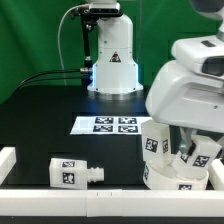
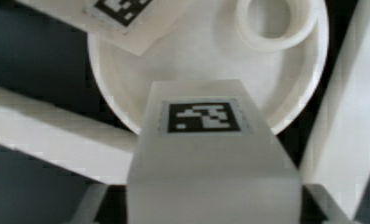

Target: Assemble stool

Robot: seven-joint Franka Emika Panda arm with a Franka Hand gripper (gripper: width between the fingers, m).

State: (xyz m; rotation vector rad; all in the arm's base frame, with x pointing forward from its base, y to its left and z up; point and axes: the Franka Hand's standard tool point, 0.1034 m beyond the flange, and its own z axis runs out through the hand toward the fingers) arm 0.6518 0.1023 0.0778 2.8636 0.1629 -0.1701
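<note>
Stool seat [image 2: 182, 65] round; leg [image 2: 201, 172] blocky, white

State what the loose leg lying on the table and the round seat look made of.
Loose leg: probably moulded white plastic, matte; uniform colour, chunky block shape with a peg end. Round seat: likely the same white plastic, smooth, with a faint sheen on its rim.

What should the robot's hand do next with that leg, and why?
Probably turn the leg to screw it into the seat. The hand grips it right over the seat, but I cannot tell if its peg is in yet.
</note>
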